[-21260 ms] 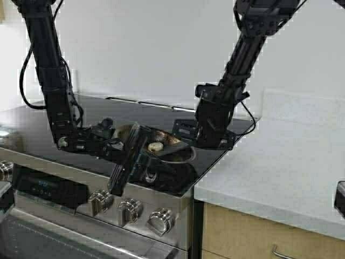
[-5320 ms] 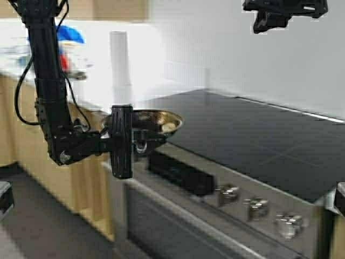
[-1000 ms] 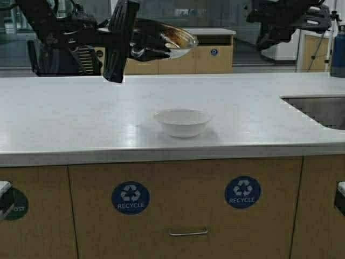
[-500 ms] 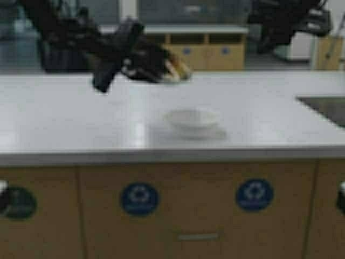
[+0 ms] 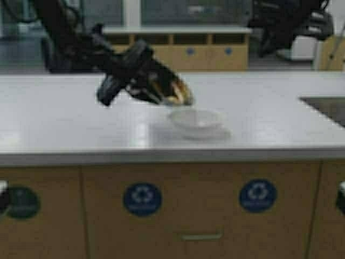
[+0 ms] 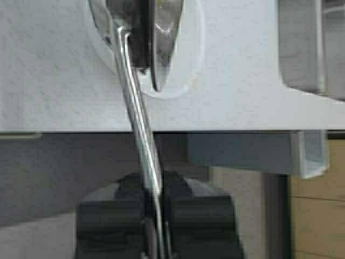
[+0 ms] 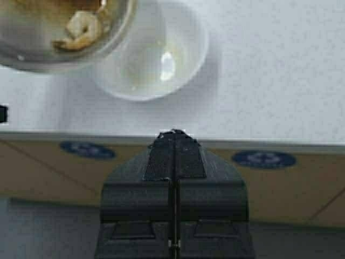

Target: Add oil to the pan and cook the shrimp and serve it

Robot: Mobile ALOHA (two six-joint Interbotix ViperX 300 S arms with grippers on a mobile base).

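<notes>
Serving step: left claw (image 6: pixel 156 216) pinching the pan (image 5: pixel 164 89) handle, pan tipped just above the white bowl (image 5: pixel 197 120); right claw (image 7: pixel 173 162) pressed together, idle; next, steeper tilt to slide the shrimp (image 7: pixel 81 29) in.

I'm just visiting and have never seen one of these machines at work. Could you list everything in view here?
Pan: one, steel, browned inside, tipped over the white bowl, held by its handle.
Shrimp: pale beige, in the pan; count unclear.
White bowl: one, on the counter.
Counter: one, white, wooden cabinets below.
Recycle stickers: two, blue, on the cabinets.
Sink: one, in the counter, on the right.
Left gripper: black, shut on the pan handle.
Right gripper: black, shut, raised above the counter.
</notes>
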